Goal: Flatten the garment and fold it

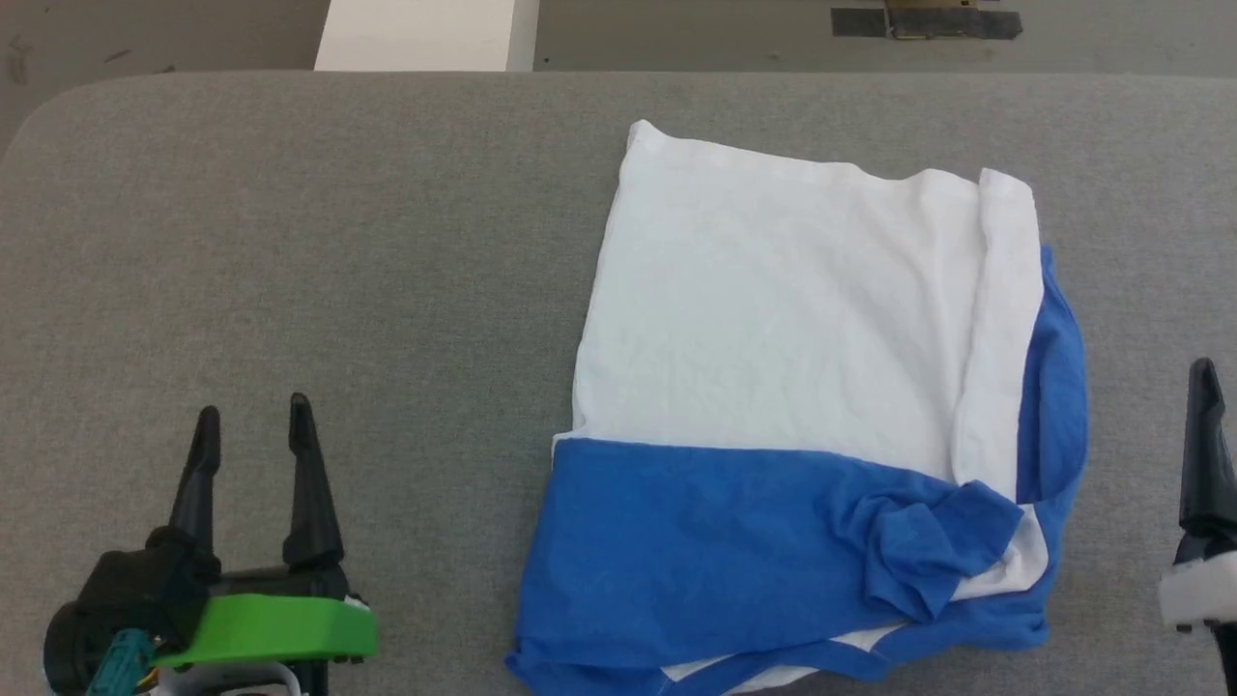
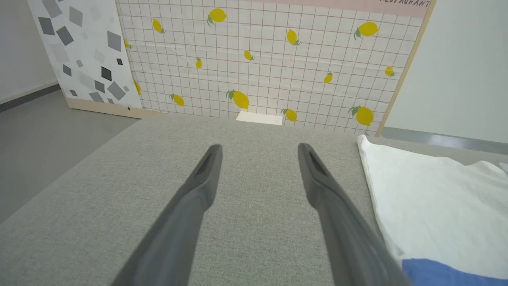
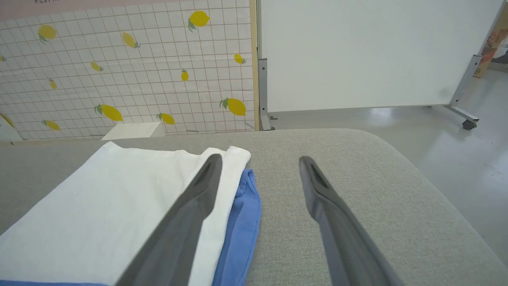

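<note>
From my station I count one T-shirt (image 1: 773, 319) and one grey padded table (image 1: 290, 242). I have two grippers in sight, the left gripper (image 1: 253, 404) and the right gripper (image 3: 258, 159), each with two dark fingers (image 2: 190, 206), four in all. I see one white block (image 1: 425, 34). There are three upright panels: one lemon-print panel (image 2: 270, 59), one speckled grey panel (image 2: 83, 51) and one white board (image 3: 369, 51).

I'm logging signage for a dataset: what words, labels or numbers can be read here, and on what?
"RESTAURANT", tops cut off, on the pink band above the lemon-patterned panel.
Cropped letters on that band in the right wrist view: unreadable.
The garment shows no print.
</note>
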Motion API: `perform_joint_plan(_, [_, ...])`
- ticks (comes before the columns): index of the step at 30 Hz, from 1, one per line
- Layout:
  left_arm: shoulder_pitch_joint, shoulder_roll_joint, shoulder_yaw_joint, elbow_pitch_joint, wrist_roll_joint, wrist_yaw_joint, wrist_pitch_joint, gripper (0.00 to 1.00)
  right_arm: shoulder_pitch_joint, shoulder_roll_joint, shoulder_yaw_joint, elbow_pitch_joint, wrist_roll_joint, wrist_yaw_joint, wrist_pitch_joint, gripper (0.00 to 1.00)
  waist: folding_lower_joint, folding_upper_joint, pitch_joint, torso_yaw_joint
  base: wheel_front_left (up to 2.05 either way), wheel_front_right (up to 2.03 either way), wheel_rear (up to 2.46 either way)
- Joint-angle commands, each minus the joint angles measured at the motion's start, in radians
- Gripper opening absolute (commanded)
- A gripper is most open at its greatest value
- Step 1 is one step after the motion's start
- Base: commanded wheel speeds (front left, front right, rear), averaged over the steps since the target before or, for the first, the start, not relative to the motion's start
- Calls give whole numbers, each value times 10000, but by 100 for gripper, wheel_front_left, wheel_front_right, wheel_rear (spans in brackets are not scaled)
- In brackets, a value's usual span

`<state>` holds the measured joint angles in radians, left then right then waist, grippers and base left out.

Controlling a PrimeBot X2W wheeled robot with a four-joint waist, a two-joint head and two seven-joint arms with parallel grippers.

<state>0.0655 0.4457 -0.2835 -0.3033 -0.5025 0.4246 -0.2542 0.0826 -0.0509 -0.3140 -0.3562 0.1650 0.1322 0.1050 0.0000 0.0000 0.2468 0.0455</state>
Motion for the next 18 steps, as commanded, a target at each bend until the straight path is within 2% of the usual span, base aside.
perform_joint_plan(1, [-84, -105, 31, 37, 162, -163, -74, 100, -417, 7, 52, -79, -100, -15, 238, 100, 0, 0, 157, 18, 0, 0, 0])
perform_joint_plan(3, [-220, -286, 65, 81, 224, -369, -74, 100, -892, -12, 139, -216, -189, -15, 751, 100, 0, 0, 381, -22, 0, 0, 0])
perform_joint_plan(6, [-433, -443, 182, 155, 312, -647, -75, 100, -1772, -416, 222, -200, -126, -15, 1598, 100, 0, 0, 831, -85, 0, 0, 0])
perform_joint_plan(8, [-606, -556, 296, 183, 361, -832, -75, 100, -2542, -821, 199, 53, 93, -15, 2330, 100, 0, 0, 1212, -122, 0, 0, 0])
perform_joint_plan(9, [-900, -681, 465, 205, 474, -1057, -75, 100, -3597, -1438, 57, 565, 327, -15, 3354, 100, 0, 0, 1799, -93, 0, 0, 0])
perform_joint_plan(12, [-1196, -776, 576, 246, 583, -1268, -75, 100, -4188, -2040, 105, 1145, 351, -15, 4521, 100, 0, 0, 2285, -17, 0, 0, 0])
perform_joint_plan(15, [-1489, -906, 617, 325, 691, -1479, -75, 100, -4493, -2289, 111, 1677, 433, -15, 6042, 100, 0, 0, 2678, 109, 0, 0, 0])
perform_joint_plan(18, [-1661, -1054, 668, 438, 763, -1634, -75, 100, -4540, -2490, 356, 1770, 456, -15, 6803, 100, 0, 0, 2887, 211, 0, 0, 0])
